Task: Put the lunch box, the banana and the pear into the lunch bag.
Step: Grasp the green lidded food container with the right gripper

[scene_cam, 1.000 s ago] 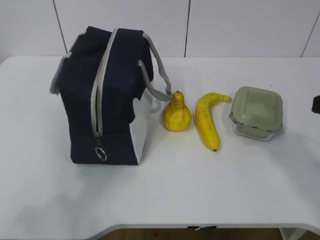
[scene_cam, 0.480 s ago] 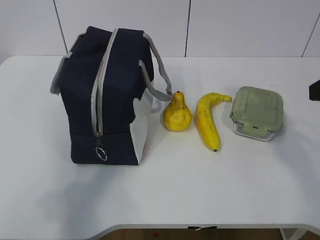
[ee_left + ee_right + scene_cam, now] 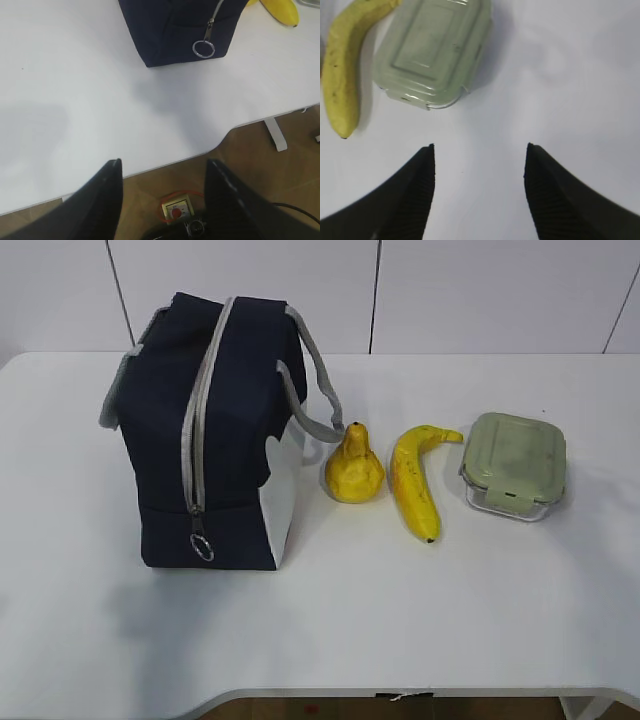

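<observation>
**Trainee:** Nearest, what do I read?

**Operator:** My left end effector (image 3: 162, 172) and right end effector (image 3: 479, 155) both gape, empty, above the counter (image 3: 400, 630).

**Trainee:** Farther?

**Operator:** I see the lunch bag (image 3: 215, 440) standing zipped at left; rightward, apart from one another, the pear (image 3: 354, 468), the banana (image 3: 414, 480), and the lunch box (image 3: 514, 465).

light: bright, even | shadows: soft on table (image 3: 330, 620) | wrist-view edges: perhaps slightly blurred
</observation>
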